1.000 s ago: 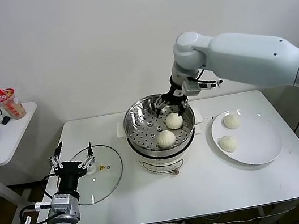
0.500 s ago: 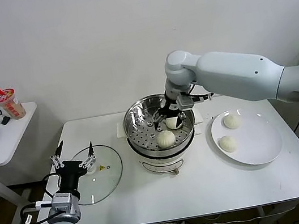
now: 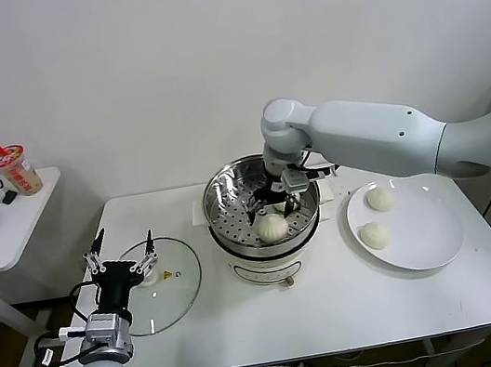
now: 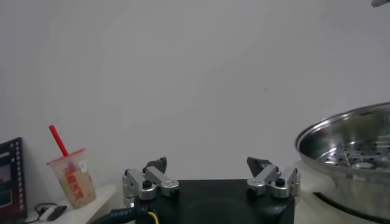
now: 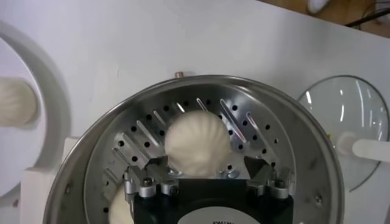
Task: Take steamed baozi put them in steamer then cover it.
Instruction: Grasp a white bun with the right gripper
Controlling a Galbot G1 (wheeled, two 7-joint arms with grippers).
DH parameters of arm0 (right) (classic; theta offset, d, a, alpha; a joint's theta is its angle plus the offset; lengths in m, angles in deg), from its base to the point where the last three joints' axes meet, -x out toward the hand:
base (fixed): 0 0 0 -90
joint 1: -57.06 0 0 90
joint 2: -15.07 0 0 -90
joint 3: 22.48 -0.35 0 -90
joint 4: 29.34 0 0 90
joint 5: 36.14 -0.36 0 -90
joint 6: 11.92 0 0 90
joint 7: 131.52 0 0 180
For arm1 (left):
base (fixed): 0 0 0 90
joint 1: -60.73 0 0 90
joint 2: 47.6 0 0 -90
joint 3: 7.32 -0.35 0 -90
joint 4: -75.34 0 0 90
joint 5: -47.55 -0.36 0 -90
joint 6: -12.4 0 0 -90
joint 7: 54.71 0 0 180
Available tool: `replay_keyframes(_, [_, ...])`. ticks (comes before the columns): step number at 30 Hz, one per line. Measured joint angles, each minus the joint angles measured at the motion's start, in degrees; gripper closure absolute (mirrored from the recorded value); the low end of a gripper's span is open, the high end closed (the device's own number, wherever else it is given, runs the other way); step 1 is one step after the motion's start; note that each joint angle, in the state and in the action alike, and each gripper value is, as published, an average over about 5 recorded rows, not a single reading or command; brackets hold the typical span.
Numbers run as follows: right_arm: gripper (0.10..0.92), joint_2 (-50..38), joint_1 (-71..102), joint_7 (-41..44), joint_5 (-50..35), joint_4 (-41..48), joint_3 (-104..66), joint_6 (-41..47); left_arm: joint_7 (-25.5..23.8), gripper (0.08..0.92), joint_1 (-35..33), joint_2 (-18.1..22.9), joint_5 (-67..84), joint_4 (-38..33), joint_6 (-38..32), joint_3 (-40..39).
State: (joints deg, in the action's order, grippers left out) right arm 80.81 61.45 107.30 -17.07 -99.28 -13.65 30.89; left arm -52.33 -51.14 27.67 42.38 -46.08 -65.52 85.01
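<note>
Your right gripper (image 3: 283, 204) hung open and empty inside the steamer (image 3: 221, 208), one baozi (image 5: 197, 143) just ahead of its jaws, another (image 5: 121, 209) beside them. You needed to move on toward the one ahead and bring the jaws around it. Your left gripper (image 4: 210, 177) idled open.

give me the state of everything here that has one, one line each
round stainless-steel steamer pot: uncovered, two buns inside
off-white dough buns: two in steamer, two on plate
flat white round plate: holds two buns
clear glass lid with white handle: off, flat on table
right gripper: open, inside steamer
left gripper: open, over lid
</note>
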Motion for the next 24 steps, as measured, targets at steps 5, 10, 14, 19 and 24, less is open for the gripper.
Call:
replay_keyframes(5, [0.203,0.08,0.1,0.2,-0.04,-0.02,0.38,0.0,-0.01,0.177,0.31,0.09,0.02,0.21,0.01,-0.07])
replay_keyframes(10, [0.203,0.34,0.3,0.56,-0.09,0.1,0.61,0.0,-0.01,0.177,0.53,0.26,0.03,0.41,0.01,-0.27])
replay_keyframes(14, [0.203,0.62,0.58,0.91,-0.19,0.28,0.59,0.0,0.0,0.177,0.58,0.24,0.03,0.43,0.0,-0.42])
replay_keyframes(19, [0.254,1.24,0.46,1.78,-0.61,0.79,0.42,0.0,-0.01,0.177,0.61,-0.05,0.02,0.35,0.04,-0.68])
replay_keyframes(24, [0.4,1.29,0.43,2.82,-1.17,0.87,0.4,0.01,0.01,0.177,0.68,-0.02,-0.08,0.11,0.21,-1.09])
